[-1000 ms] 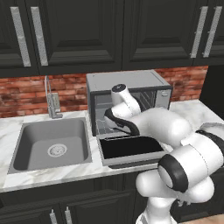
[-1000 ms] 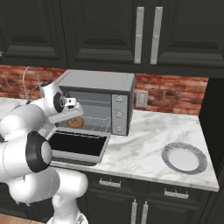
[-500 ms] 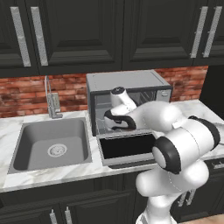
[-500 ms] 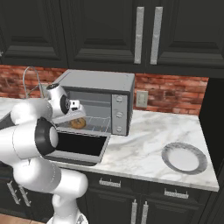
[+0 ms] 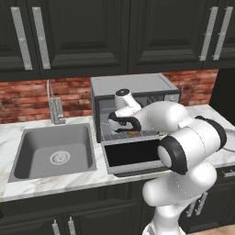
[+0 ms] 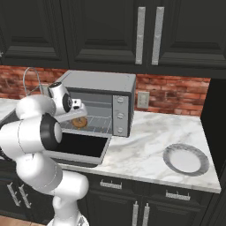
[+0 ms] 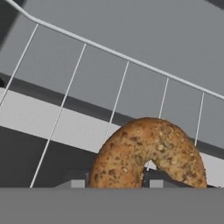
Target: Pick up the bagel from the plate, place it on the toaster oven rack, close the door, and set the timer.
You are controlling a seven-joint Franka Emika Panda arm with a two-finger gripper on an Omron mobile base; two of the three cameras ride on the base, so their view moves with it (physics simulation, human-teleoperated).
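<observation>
The bagel (image 7: 148, 155) lies flat on the toaster oven rack (image 7: 109, 78), hole up; pincer (image 6: 79, 111) spread unclear.

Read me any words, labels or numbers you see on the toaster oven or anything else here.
None can be read.
Toaster oven: its control panel has three round knobs, any markings too small to tell.
Wall outlet: no text.
Plate: plain.
Bagel: only seeds, no print.
</observation>
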